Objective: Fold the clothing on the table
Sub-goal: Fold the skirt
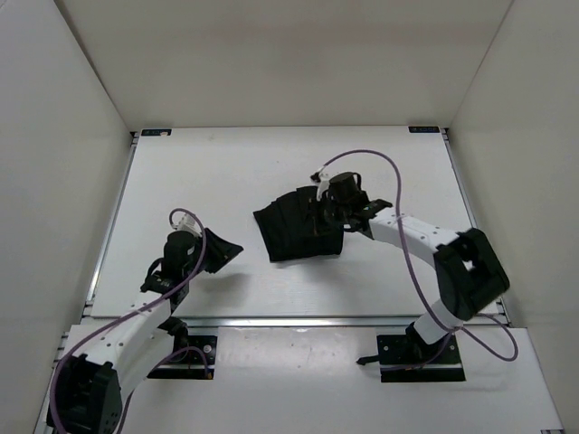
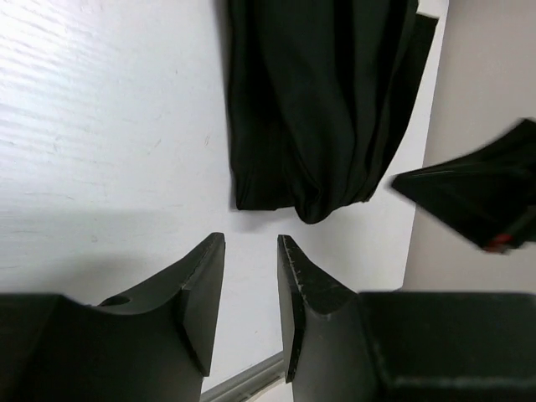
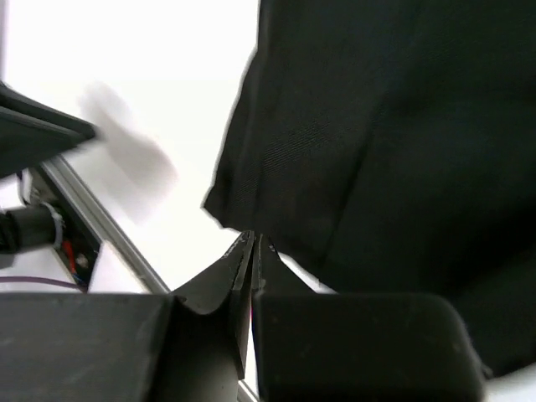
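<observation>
Looking from your side, you see your left gripper [image 2: 251, 280] first. It is partly open, with nothing between its fingers. It hangs over the bare white bench [image 2: 100, 126], just short of the black clothing [image 1: 294, 231]. The clothing lies bunched up near the middle of the bench. Your right gripper [image 3: 252, 247] is at its right side. Its fingers are pressed tight together, with the tips right at the cloth's edge. You cannot tell if any cloth is pinched there.

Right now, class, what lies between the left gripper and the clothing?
Only bare white table lies between the left gripper and the clothing. The left wrist view shows it plainly; the top view agrees.
</observation>
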`<state>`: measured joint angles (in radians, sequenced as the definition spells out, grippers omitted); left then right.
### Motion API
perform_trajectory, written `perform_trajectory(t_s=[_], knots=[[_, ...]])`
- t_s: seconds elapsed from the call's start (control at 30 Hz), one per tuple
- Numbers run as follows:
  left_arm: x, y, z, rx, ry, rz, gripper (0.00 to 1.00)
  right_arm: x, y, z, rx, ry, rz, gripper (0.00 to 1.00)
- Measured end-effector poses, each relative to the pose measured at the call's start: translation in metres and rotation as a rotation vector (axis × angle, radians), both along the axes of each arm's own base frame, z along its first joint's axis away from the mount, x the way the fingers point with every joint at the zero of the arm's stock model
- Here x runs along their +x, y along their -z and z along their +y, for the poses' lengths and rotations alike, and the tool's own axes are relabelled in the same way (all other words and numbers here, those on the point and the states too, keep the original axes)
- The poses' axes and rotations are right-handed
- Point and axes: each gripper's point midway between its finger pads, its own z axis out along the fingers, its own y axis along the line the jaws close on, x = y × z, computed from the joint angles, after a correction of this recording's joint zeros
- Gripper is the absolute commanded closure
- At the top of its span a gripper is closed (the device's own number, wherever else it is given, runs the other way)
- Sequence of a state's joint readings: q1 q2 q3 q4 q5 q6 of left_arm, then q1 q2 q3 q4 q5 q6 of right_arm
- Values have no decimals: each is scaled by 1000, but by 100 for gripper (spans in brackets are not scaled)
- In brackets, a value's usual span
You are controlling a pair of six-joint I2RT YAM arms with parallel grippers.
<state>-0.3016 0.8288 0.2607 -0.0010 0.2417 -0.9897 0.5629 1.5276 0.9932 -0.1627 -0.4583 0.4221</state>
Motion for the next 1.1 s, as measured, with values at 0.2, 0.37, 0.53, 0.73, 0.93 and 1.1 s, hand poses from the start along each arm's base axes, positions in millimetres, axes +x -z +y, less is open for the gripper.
perform_trajectory(t_s=[0.2, 0.37, 0.53, 0.73, 0.93, 1.1], knots=[[-3, -7, 12, 30, -24, -5, 57, -17, 72, 37, -66, -103, 150, 100], [-7, -2, 15, 43, -25, 15, 56, -16, 102, 58, -99, -130, 229, 99], [-10, 5, 18, 69, -7, 37, 49, 4, 89, 62, -121, -120, 162, 100], [-3, -4, 23, 150, 78, 76, 41, 14, -2, 35, -70, -46, -25, 97], [26, -36, 19, 337, 254, 49, 14, 33, -88, -48, 29, 157, -245, 99], [23, -18, 28, 449, 344, 130, 1, 21, -16, -102, -91, 266, -91, 98]])
